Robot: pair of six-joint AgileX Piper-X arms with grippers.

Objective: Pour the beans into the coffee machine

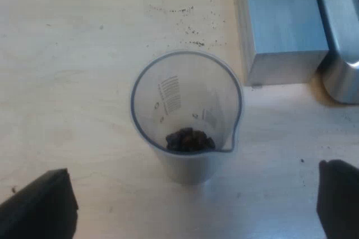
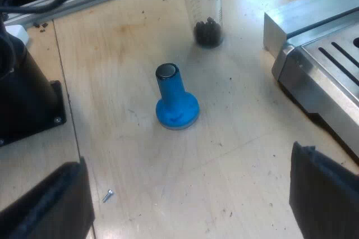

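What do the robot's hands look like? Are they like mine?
Not quite like yours. The left gripper has two chunky black fingers with flat, blunt ends. The right gripper looks the same: two plain matte black fingers, blocky in shape, with no markings that I can see.

table was pale wood | 1 measuring glass stood upright with beans, beside espresso machine | 1 blue tamper upright, near glass | 1 loose screw | dark crumbs scattered

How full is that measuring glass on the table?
Nearly empty. The glass stands upright, and only a small heap of beans lies on its bottom; the walls above them are bare.
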